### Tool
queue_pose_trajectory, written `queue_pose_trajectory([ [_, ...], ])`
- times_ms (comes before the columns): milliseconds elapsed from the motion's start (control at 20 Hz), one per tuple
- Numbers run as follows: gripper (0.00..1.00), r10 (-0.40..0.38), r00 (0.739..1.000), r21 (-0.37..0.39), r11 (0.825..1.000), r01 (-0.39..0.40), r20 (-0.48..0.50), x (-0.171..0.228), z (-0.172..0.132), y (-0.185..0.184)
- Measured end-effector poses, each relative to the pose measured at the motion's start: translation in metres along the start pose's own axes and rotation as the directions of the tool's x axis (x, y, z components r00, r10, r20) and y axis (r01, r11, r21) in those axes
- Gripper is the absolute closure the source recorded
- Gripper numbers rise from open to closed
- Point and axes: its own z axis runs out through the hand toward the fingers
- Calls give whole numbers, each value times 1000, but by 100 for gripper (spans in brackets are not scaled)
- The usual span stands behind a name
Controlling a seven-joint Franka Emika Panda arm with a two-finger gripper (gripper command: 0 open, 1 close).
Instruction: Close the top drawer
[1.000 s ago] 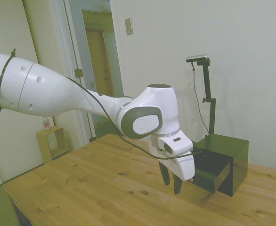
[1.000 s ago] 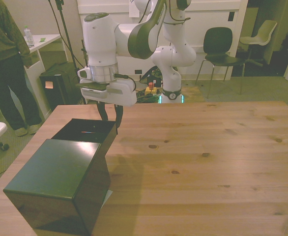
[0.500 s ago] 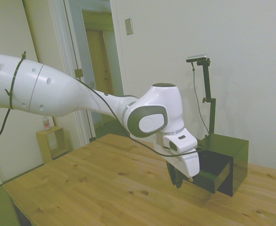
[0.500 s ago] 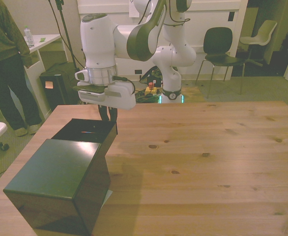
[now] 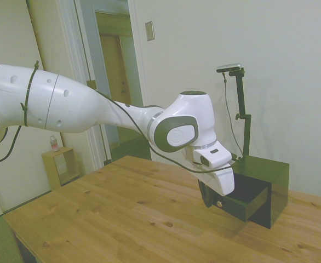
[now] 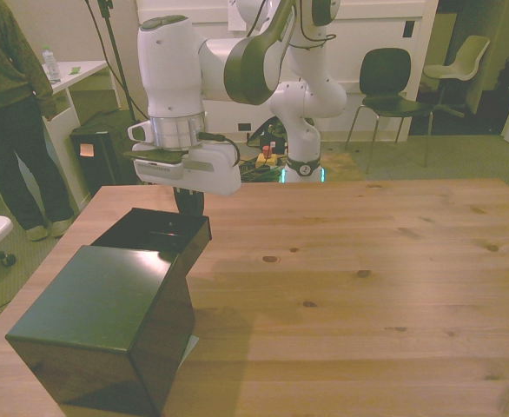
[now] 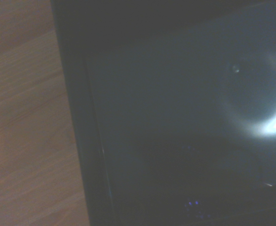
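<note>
Gripper (image 5: pixel 211 200) set vs front of top drawer (image 5: pixel 241 198), positioned to push it shut; drawer partly open; fingers closed.

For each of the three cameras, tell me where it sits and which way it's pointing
Side view: off the table's side, showing the arm reaching in, gripper at the top drawer.
Front view: across the wooden table, facing the whole arm behind the black cabinet.
Wrist view: looks closely into the drawer; no robot parts visible.
Side and front views share drawer, cabinet and arm.
</note>
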Motion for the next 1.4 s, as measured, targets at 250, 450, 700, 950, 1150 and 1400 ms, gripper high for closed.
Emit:
queue_pose_trajectory([
  [250,100,13,1000,5,1000,-13,16,4,-8,-2],
  [450,100,27,1000,19,999,-27,7,13,-17,-2],
  [700,100,42,999,30,999,-43,3,27,-21,-7],
  [950,100,52,999,38,998,-52,-3,42,-28,-18],
  [1150,100,59,998,29,998,-59,-6,53,-25,-24],
  [1400,100,65,998,26,998,-65,-9,62,-24,-36],
])
